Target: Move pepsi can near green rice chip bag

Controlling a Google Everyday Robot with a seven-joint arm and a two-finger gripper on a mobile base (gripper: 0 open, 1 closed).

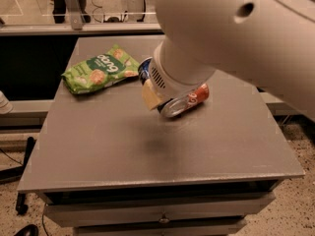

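Observation:
The pepsi can [144, 70] shows only as a blue sliver at the left of my gripper [158, 100], which holds it above the grey table [108, 151]. A tan finger pad [149, 96] lies across the can, and a silver can end [172, 109] shows below it. My big white arm hides the rest of the can. The green rice chip bag [101, 71] lies flat at the table's back left, a short way left of the can.
An orange-red can [198, 94] shows just right of the gripper, partly hidden by the arm. A shadow falls on the table under the gripper. A glass rail and chair legs stand behind the table; drawers are under its front edge.

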